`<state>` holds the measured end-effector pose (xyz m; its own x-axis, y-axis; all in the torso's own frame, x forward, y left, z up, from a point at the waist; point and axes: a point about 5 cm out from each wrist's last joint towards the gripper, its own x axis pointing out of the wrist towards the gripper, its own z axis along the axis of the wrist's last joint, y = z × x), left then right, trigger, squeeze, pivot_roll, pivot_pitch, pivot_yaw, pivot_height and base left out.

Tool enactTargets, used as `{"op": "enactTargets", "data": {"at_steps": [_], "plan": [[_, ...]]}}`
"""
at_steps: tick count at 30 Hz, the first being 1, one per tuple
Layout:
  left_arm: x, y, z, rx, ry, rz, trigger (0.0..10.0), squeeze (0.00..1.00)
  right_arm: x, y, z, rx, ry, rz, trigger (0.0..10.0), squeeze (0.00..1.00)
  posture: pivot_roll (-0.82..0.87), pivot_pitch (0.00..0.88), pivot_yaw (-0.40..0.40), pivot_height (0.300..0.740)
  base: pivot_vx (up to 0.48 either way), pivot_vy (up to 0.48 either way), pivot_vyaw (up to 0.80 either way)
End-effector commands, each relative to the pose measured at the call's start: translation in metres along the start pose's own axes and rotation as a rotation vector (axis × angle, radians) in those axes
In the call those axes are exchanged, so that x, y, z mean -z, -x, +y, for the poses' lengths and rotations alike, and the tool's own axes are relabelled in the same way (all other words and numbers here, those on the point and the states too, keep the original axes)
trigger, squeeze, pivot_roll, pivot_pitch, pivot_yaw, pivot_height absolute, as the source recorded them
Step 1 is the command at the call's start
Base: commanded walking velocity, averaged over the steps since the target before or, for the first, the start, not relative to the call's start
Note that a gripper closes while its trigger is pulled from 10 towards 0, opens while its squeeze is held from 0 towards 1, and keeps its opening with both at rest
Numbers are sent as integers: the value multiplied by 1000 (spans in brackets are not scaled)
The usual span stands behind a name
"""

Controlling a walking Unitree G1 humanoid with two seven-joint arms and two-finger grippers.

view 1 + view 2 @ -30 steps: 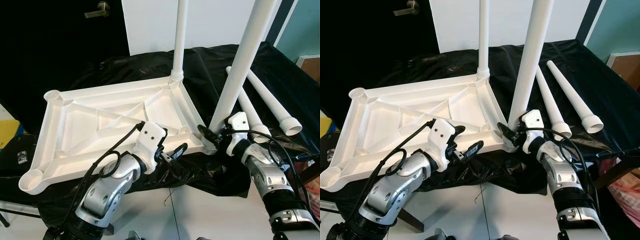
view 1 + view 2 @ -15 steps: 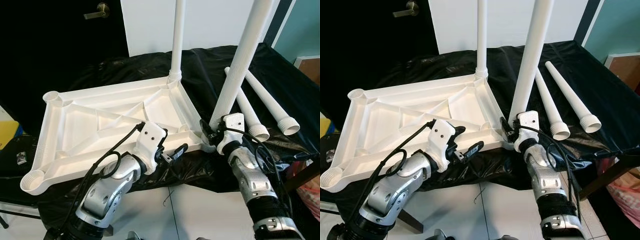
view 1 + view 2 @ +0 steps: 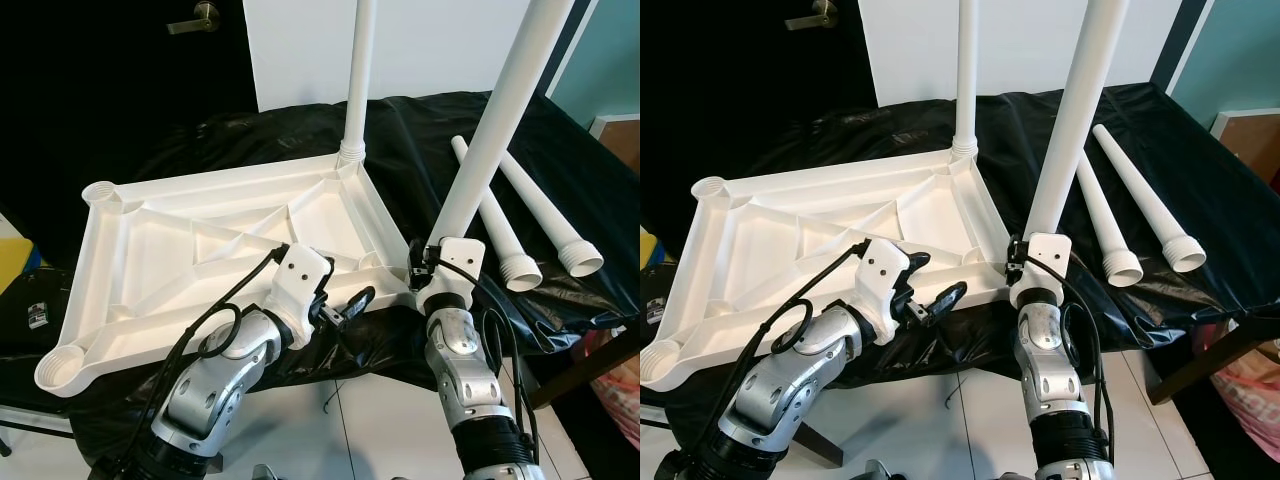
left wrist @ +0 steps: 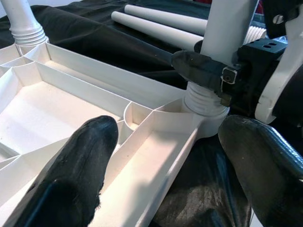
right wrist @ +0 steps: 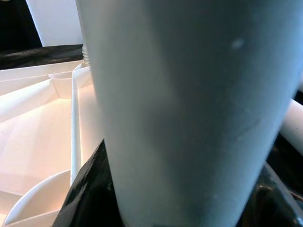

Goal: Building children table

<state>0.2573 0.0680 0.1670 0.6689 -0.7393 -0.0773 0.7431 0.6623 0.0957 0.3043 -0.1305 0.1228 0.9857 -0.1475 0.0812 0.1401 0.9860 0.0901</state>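
The right gripper (image 3: pixel 420 268), clamped on the near table leg (image 3: pixel 490 125), has swung round its base, apparently threading it into the tabletop (image 3: pixel 150 250), which the spread left gripper (image 3: pixel 345 305) straddles.

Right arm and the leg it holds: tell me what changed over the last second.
The right gripper stayed clamped on the near table leg at its corner socket, while the forearm swung from out on the right to almost straight below it. The left gripper stayed at the tabletop edge. The far screwed-in leg and the two loose legs stayed put.
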Motion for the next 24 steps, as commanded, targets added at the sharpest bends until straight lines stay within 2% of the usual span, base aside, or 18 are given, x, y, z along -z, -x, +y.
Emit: {"op": "enactTargets", "data": {"at_steps": [1,7,8,9,10,18,19,21,22,23,24], "plan": [[0,1,-2,31,-17,3,10000,0,21,8,-5,37,-18,101,10000,0,-14,74,17,740,0,0,0],[0,1,-1,31,-21,5,10000,0,13,4,-2,-12,4,58,10000,0,-12,67,11,740,0,0,0],[-1,0,-2,31,-21,3,10000,0,10,2,-1,-34,18,44,10000,404,-13,67,7,740,0,0,0],[-1,0,-2,31,-21,3,10000,0,10,2,-1,-34,18,44,10000,404,-13,67,7,740,0,0,0],[-1,0,-2,31,-20,2,10000,0,7,1,-1,-71,14,33,10000,1000,-13,67,7,740,0,0,0],[1,1,-4,32,-18,3,10000,0,-1,0,-8,-153,26,-9,10000,1000,-10,61,-5,740,0,0,0],[1,1,-4,30,-17,3,10000,0,-5,-1,-12,-197,33,-30,10000,1000,-7,62,-7,740,0,0,0],[1,1,-4,30,-17,3,10000,0,-5,-1,-12,-197,33,-30,10000,1000,-7,62,-7,740,0,0,0],[1,2,-5,30,-16,3,10000,0,-8,-2,-17,-251,26,-36,10000,1000,-7,66,-6,740,0,0,0],[1,2,-5,30,-16,3,10000,0,-8,-2,-17,-251,26,-36,10000,1000,-7,66,-6,740,0,0,0],[1,2,-5,32,-15,6,10000,0,-10,-4,-21,-329,22,-40,10000,294,-6,73,-4,740,0,0,0]]}}
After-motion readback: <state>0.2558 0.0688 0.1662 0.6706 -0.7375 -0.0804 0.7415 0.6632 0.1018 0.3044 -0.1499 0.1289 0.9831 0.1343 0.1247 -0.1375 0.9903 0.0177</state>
